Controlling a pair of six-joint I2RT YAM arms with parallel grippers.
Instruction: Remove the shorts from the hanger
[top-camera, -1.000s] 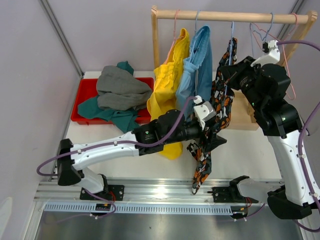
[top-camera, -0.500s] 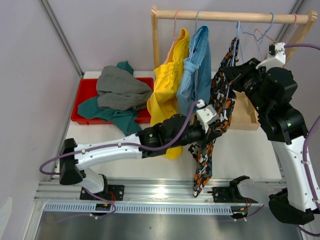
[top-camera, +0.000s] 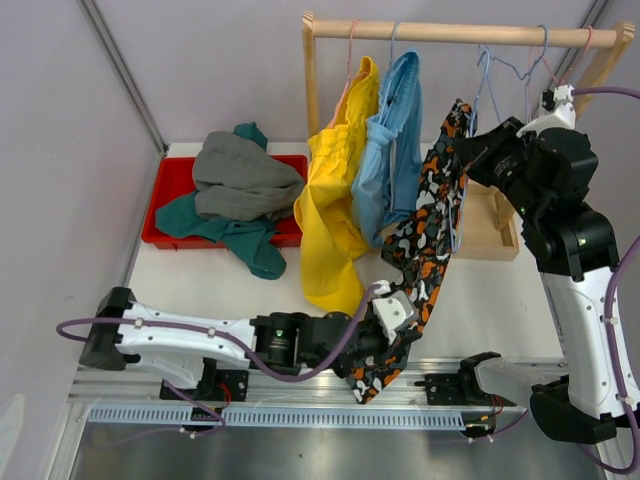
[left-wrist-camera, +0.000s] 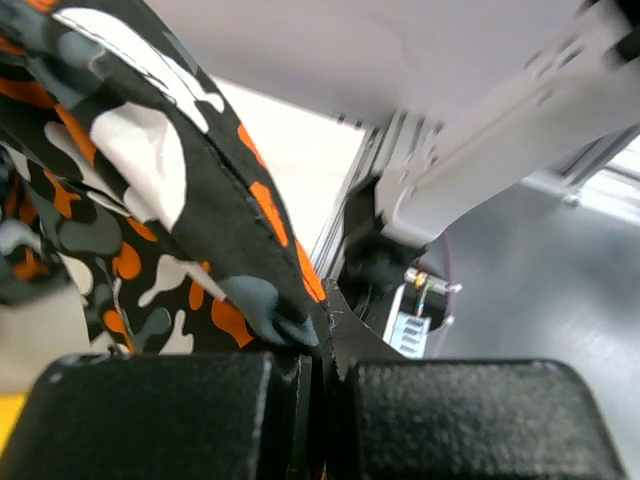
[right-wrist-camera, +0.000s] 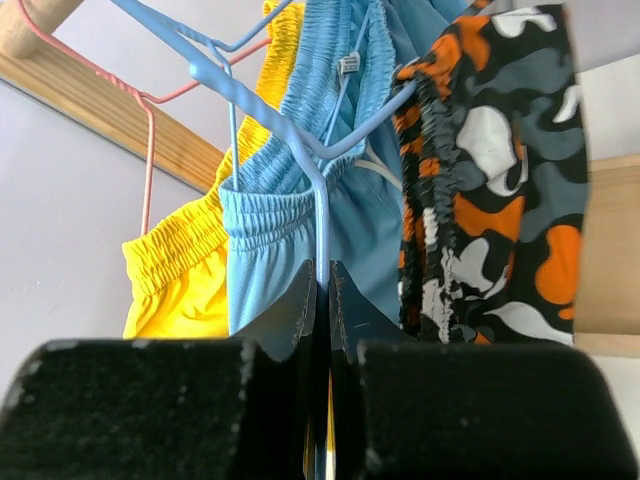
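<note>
Below the wooden rack (top-camera: 450, 33) at twelve o'clock, the camouflage shorts (top-camera: 432, 215) stretch from their blue hanger (right-wrist-camera: 322, 215) at one o'clock down toward six, which I judge to be the pull-off step. The left gripper (left-wrist-camera: 322, 370) is clenched on their hem, and the right gripper (right-wrist-camera: 322, 300) pinches the hanger wire. The next move calls for a pull toward six until the waistband slips free.

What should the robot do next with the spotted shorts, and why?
Probably pull toward the near edge with the left pincer: it grips the camouflage shorts, the right pincer clamps the blue hanger, and the waistband hangs on it.
</note>
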